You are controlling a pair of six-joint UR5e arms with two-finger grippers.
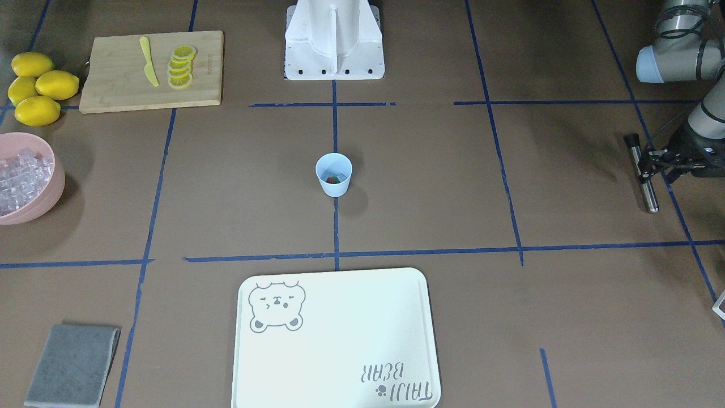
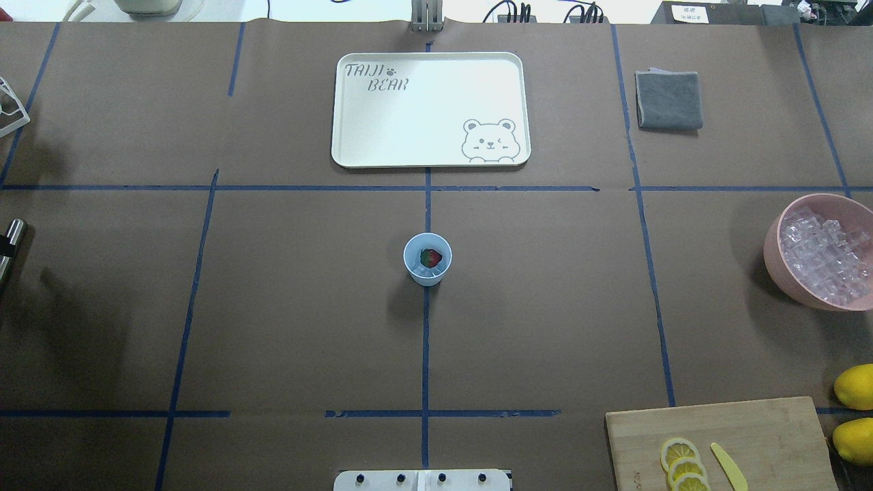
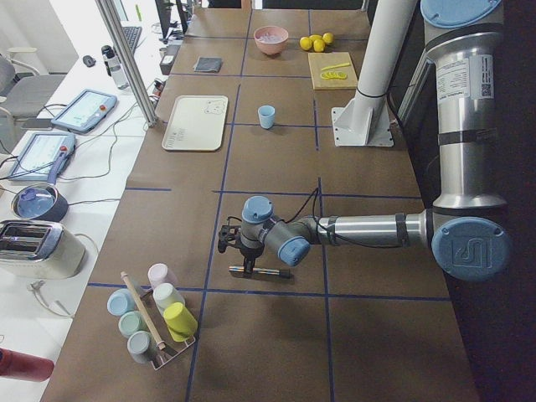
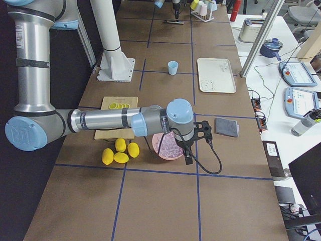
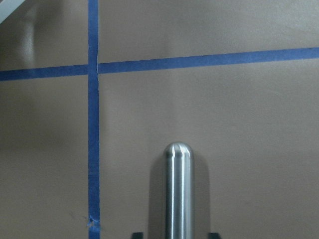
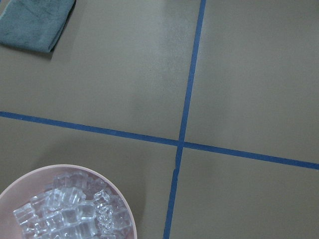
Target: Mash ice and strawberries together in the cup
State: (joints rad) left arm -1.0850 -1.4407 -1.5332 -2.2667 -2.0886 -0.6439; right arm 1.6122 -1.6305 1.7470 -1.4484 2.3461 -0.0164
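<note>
The cup (image 2: 427, 276) with its soft strawberry (image 2: 431, 258) looks light and tippy, so I would brace its three-o'clock wall; the left claw (image 1: 647, 165) is opening above a muddler (image 1: 651, 195), and whether the right claw (image 4: 199, 134) is spread I cannot tell.

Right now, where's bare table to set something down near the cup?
All round the cup is bare paper, up to the tray and out to both sides. It is crowded at the robot's right edge: pink bowl, cutting board, lemons.

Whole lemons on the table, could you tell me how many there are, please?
4 whole lemons, clustered touching beside the cutting board, near the pink bowl; none apparently hidden.
</note>
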